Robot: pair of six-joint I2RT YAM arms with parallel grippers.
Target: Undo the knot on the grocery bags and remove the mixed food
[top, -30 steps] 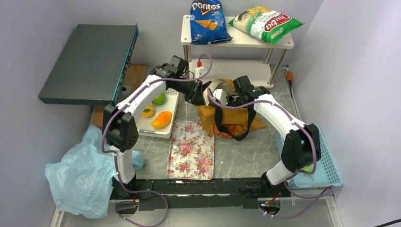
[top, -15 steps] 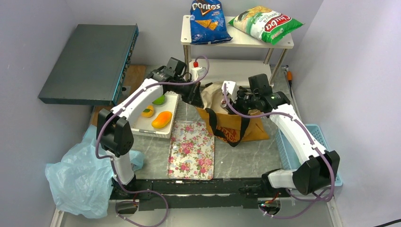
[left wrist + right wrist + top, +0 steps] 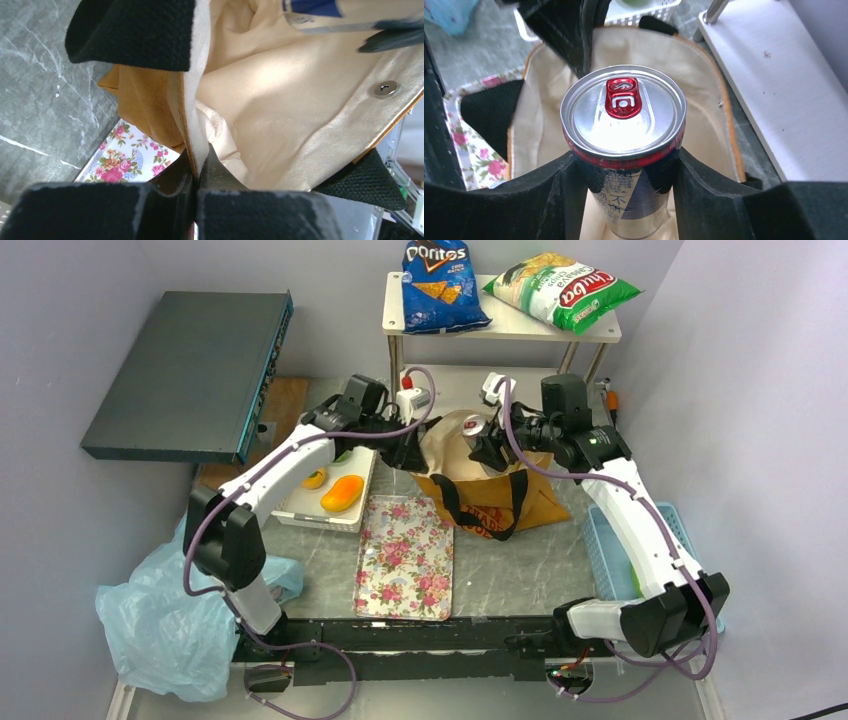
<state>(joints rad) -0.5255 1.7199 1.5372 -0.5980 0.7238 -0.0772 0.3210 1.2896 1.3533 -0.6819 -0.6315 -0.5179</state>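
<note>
The orange-tan tote [image 3: 490, 508] stands open mid-table, its black straps [image 3: 452, 502] hanging loose; no knot shows. My left gripper [image 3: 413, 453] is shut on the tote's left rim [image 3: 192, 125], pinching the fabric edge between its fingers [image 3: 175, 175]. My right gripper [image 3: 487, 445] is shut on a slim silver can [image 3: 624, 115] with a red tab, held above the tote's cream-lined mouth [image 3: 704, 125]; the can also shows in the top view [image 3: 472, 427]. The light-blue plastic bag [image 3: 170, 615] lies crumpled at the near left.
A white tray [image 3: 300, 505] holds a mango [image 3: 342, 493], an orange fruit [image 3: 313, 478] and a half-hidden green fruit [image 3: 344, 455]. A floral tray [image 3: 405, 555] lies in front. A shelf [image 3: 500, 325] carries the green-white chip bag [image 3: 572, 290] and Doritos bag [image 3: 440, 285]. Blue basket [image 3: 690, 570] at right.
My right gripper has risen out of the tote with the can. My left gripper keeps its hold on the rim, and the tote's mouth stands wider.
</note>
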